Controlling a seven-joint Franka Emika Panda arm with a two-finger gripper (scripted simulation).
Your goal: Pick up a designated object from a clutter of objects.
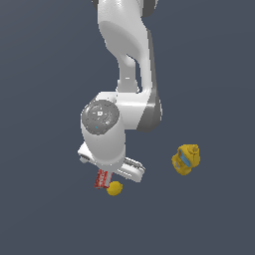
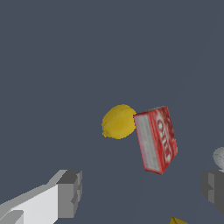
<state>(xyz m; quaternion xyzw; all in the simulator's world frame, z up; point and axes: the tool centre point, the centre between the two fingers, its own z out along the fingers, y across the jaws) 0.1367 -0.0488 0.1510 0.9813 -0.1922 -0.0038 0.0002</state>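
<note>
Beside red packet (image 2: 156, 139) | lemon-like ball (image 2: 118, 122) long axis crosswise | tool (image 2: 142, 189) released

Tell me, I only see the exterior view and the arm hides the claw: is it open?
Observer: Yes. In the wrist view the gripper is open, its fingers wide apart and holding nothing.
Operator: Is anything near the lemon besides the red packet?
Observer: A grey lump lies close to one finger; the arm blocks it from you.
Operator: Anything more?
Observer: The corner of a yellow block just peeks in at the edge of the wrist picture.
</note>
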